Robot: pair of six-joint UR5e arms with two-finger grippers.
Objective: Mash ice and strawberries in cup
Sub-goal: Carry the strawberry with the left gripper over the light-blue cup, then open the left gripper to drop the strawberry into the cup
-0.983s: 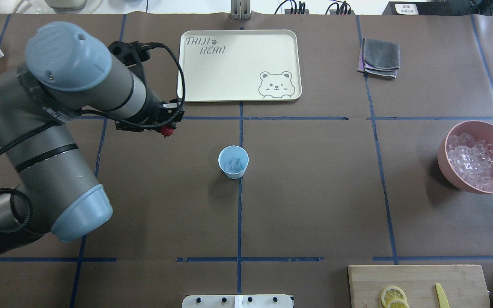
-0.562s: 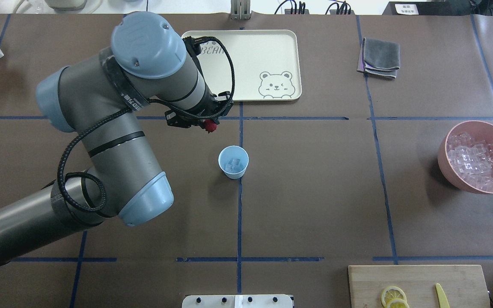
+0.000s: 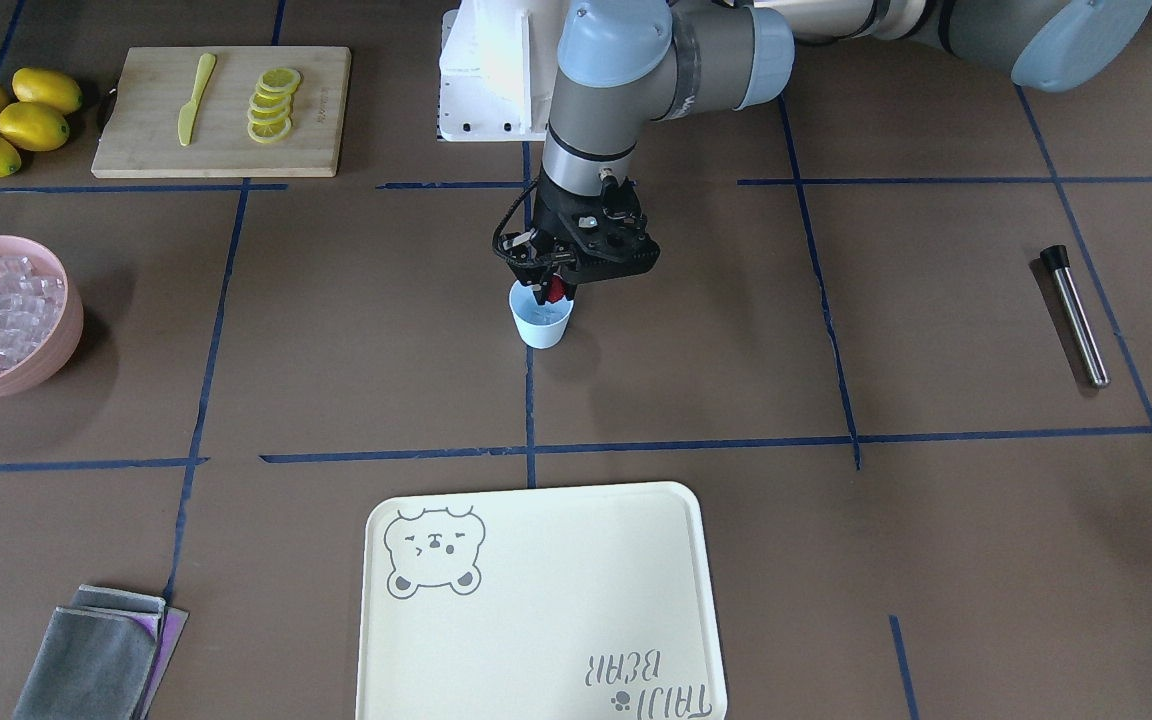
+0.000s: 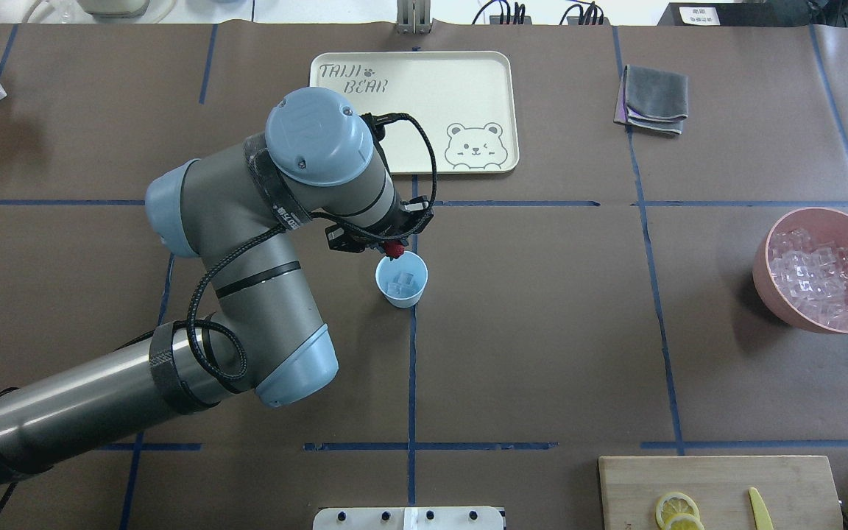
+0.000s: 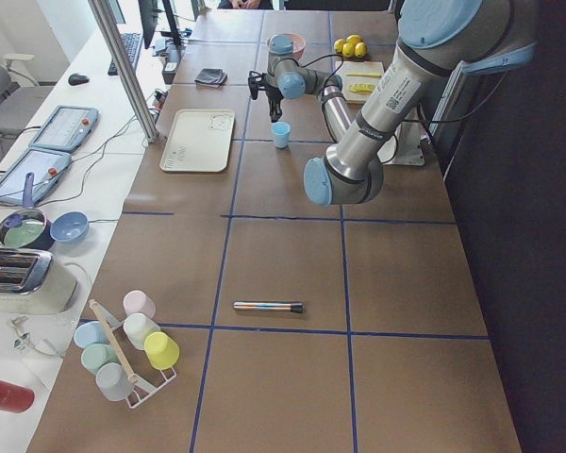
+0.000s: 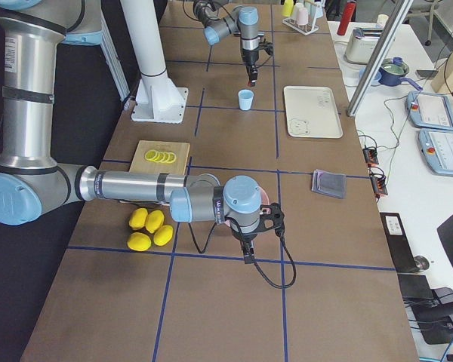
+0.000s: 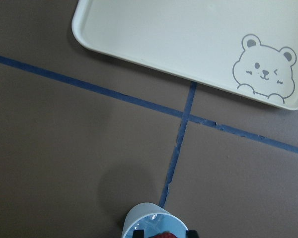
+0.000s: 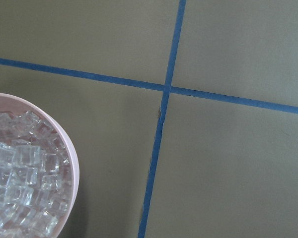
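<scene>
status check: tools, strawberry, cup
Left tool shut on strawberry, just above cup rim. Ice in cup. Right tool by pink bowl, state unclear. Nothing blocking the drop.

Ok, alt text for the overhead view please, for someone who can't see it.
The left gripper holds a strawberry at the far rim of the pale blue cup, which contains ice. A pink bowl sits at the right edge.

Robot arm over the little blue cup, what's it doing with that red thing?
It's making a mashed drink. The left arm's fingers hold a small red strawberry just above the rim of the cup, ready to drop it in. The cup already has a few ice cubes inside. More ice sits in the pink bowl off to the side. Nothing has been mashed yet.
</scene>
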